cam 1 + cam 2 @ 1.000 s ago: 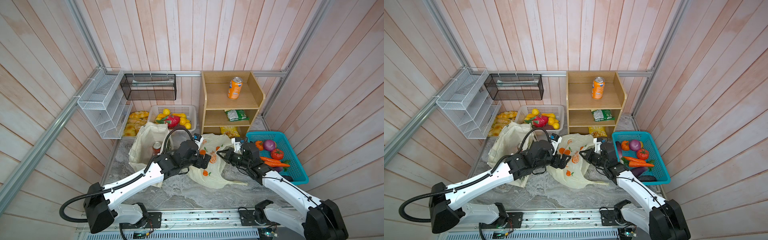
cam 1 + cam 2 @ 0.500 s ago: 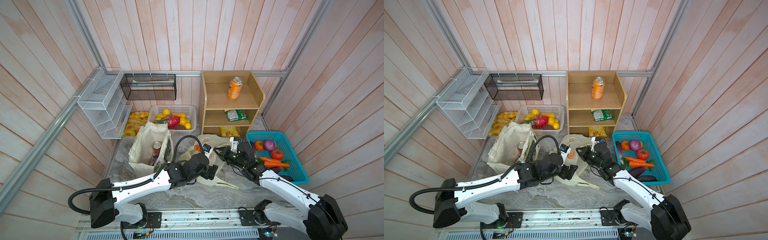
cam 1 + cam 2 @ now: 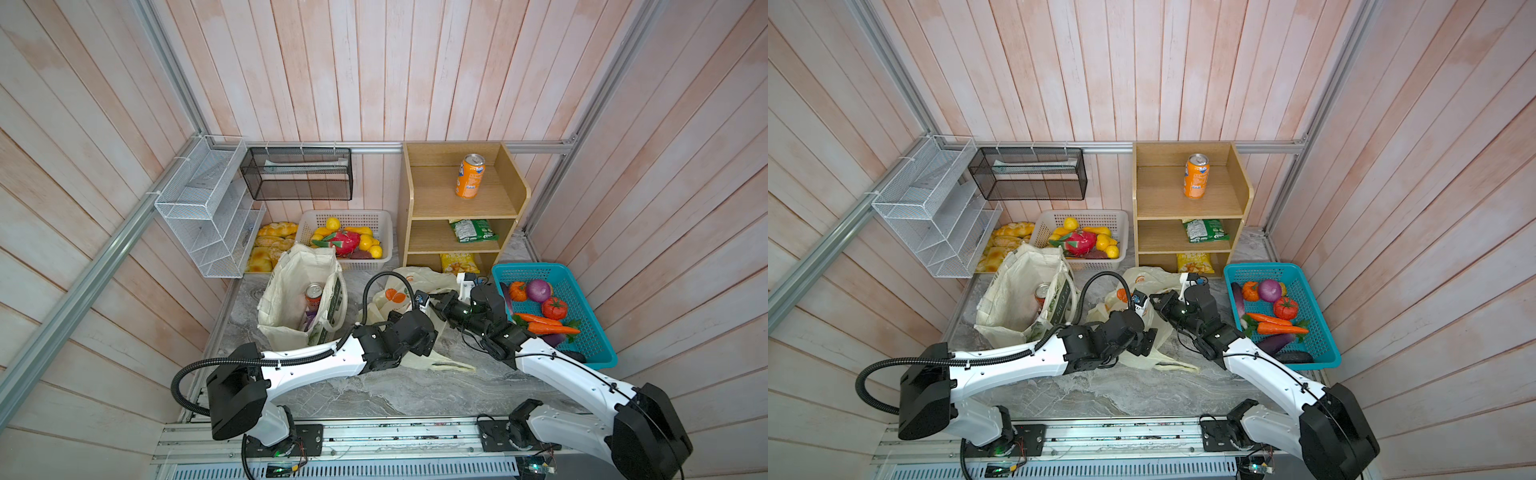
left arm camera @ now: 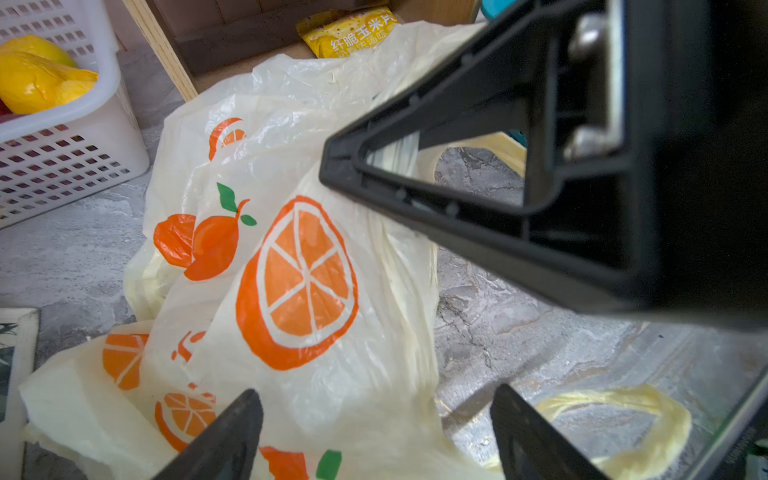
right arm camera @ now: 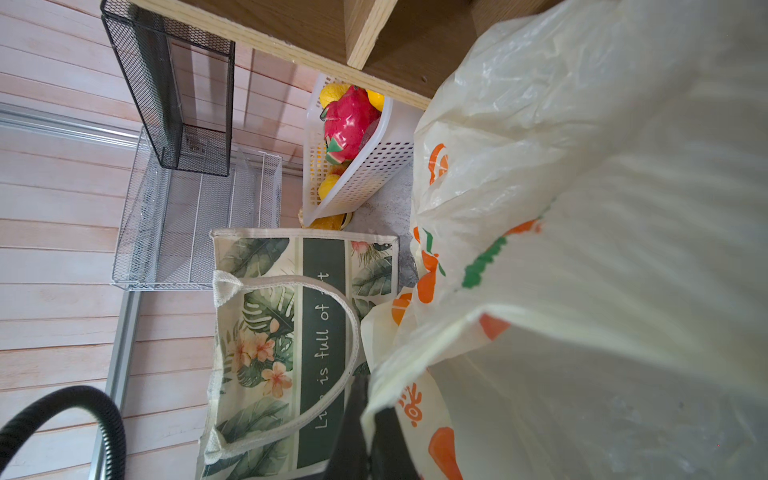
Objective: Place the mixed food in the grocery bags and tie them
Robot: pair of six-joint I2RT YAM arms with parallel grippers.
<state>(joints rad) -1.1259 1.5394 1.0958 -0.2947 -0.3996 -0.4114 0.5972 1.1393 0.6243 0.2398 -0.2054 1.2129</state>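
Pale-yellow plastic bag (image 4: 291, 270) lies crumpled on the worktop (image 3: 395, 390) beside the tote (image 3: 291, 270), which holds a red can (image 3: 313, 293). The right fingers (image 5: 357, 440) are pinched shut on the bag's rim. The left fingers (image 4: 249, 409) hang spread wide just above the film, gripping nothing. Opening the bag seems the step in hand. Next, the left should take the opposite rim, so the carrots (image 3: 548, 328) in the blue basket (image 3: 528, 268) can go in.
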